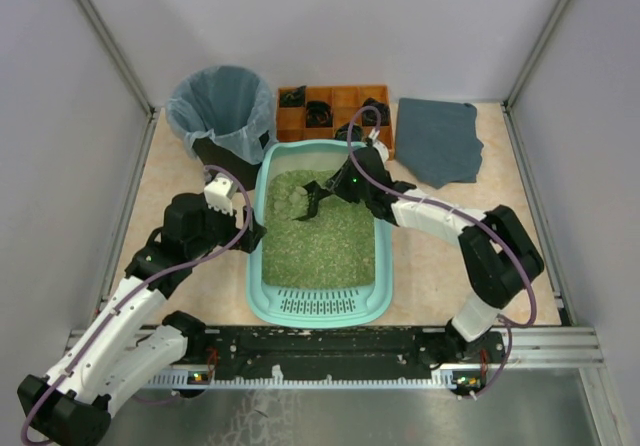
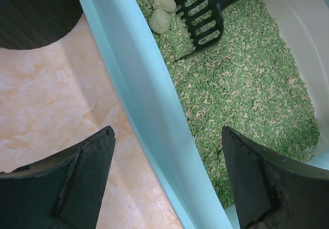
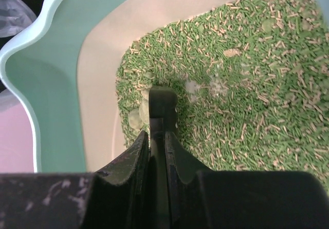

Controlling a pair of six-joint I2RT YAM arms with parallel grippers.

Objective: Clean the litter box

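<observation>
Marbled beige tabletop [image 1: 430, 266] carries the litter box [image 1: 318, 304] at its centre, with the black bin [image 1: 222, 116] at the box's 11 o'clock. We hold our left gripper [image 2: 168, 136] wide, straddling the box's 9 o'clock wall without pinching it, while our right gripper [image 3: 157, 147] is clamped on the black scoop [image 2: 200, 18]. If the scoop shoves the two pale clumps [image 2: 160, 19] sideways, the unheld box may slide, or granules may spill over the rim. The box looks light teal and round-cornered, with a slotted lip at 6 o'clock and green pellets inside
</observation>
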